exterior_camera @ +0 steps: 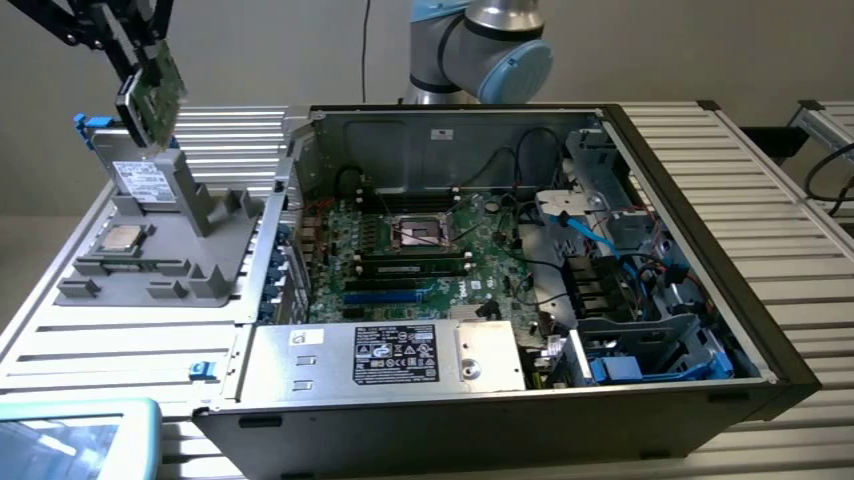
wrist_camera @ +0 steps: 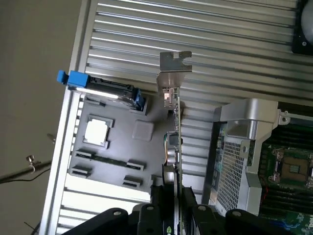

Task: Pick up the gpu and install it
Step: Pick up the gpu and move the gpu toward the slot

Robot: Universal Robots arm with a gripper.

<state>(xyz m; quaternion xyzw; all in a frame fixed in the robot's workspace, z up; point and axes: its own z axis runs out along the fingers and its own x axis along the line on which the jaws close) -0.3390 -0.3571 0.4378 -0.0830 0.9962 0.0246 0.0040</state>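
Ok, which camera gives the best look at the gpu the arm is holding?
The exterior view: there the gpu shows its green board face, held tilted in the gripper above the grey parts tray. The wrist view sees the gpu edge-on, as a thin line ending in its silver bracket.

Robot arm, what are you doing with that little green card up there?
The robot arm has its gripper shut on the gpu, a small green and black card. It holds the card up in the air above the grey parts tray, at the exterior view's left. The open computer case sits right beside the tray, and the card is not inside it yet.
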